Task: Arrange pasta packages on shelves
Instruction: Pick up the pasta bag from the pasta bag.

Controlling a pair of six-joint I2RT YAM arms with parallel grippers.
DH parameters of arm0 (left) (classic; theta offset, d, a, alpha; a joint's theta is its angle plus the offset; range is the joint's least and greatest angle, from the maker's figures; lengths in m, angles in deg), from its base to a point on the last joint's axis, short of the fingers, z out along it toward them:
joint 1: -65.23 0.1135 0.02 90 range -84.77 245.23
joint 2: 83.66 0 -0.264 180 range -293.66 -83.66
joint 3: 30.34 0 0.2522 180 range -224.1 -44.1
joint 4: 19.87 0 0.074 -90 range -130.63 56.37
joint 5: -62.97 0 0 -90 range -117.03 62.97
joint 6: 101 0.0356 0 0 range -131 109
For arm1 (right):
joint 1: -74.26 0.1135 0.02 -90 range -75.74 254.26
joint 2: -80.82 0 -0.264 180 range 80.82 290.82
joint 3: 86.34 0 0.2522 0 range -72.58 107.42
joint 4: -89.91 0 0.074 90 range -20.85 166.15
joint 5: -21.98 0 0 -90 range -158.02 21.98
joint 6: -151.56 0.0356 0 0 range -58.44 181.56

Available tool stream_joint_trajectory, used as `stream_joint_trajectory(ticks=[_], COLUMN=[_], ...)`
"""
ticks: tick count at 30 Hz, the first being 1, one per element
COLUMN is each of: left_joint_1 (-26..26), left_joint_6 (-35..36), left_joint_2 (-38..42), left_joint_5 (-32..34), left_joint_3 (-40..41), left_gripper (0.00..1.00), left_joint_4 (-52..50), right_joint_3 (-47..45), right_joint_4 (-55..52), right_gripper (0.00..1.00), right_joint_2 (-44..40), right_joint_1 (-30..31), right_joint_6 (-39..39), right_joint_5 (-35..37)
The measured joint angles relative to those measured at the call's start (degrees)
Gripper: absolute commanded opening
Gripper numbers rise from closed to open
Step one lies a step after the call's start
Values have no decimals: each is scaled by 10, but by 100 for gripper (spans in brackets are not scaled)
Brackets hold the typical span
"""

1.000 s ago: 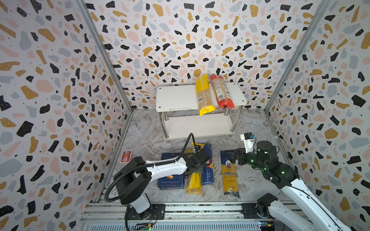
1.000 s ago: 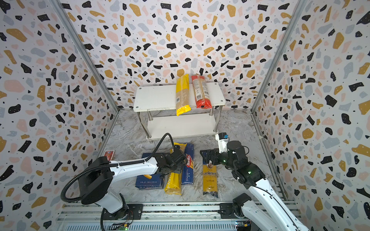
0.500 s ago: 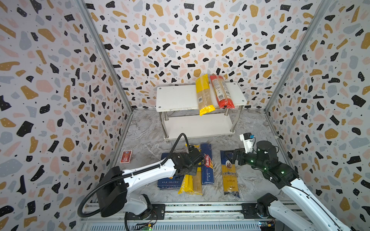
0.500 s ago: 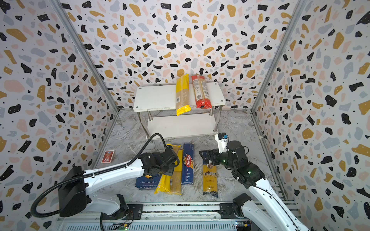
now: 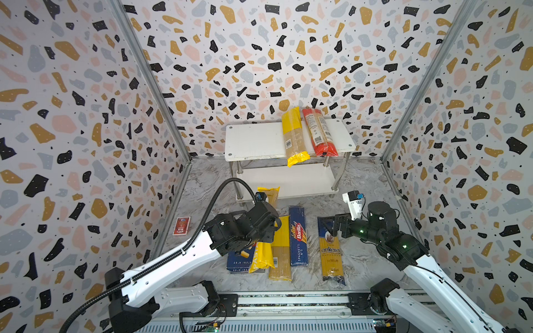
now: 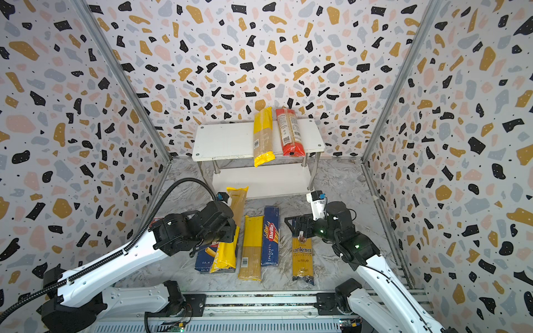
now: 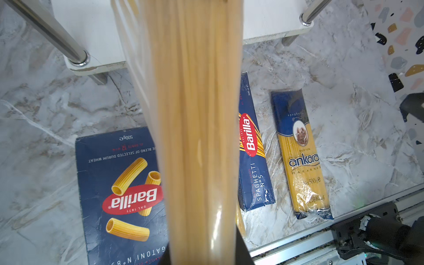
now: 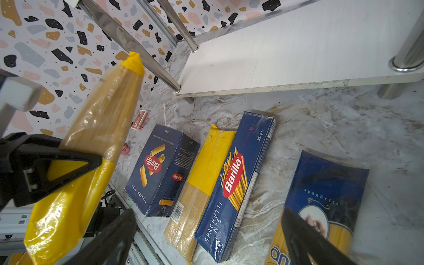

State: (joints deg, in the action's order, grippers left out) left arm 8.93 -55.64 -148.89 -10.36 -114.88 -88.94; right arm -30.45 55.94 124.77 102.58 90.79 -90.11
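The left gripper's (image 5: 267,230) fingers (image 8: 75,155) pinch a long yellow-ended spaghetti bag (image 8: 103,110), which is lifted and tilted in front of the white two-tier chrome-legged shelves (image 5: 253,141). The right gripper (image 6: 295,226) hangs with its fingers spread wide over the blue-topped "ankara" bag (image 5: 331,253).

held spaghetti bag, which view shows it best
Right wrist view: the bag shows almost end to end, tilted, with the left gripper clamped on it. In both top views the gripper hides its middle. The left wrist view shows only a blurred close-up of its strands.
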Motion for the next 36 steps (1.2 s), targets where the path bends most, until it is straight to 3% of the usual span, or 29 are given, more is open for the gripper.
stream_joint_trajectory(ticks=[21, 31, 36], left_joint_1=[0, 1, 29], left_joint_6=[10, 57, 90], left_joint_2=[-5, -137, -222], left_joint_5=[28, 67, 66], left_joint_3=[-209, -424, -554], left_gripper=[0, 0, 0], left_joint_4=[-79, -131, -158], right_joint_3=[24, 31, 39], right_joint_4=[0, -2, -5], right_gripper=[99, 99, 99], right_joint_2=[-2, -12, -12], right_joint_1=[0, 0, 1], right_joint_6=[-2, -12, -19], right_joint_5=[-14, -32, -41])
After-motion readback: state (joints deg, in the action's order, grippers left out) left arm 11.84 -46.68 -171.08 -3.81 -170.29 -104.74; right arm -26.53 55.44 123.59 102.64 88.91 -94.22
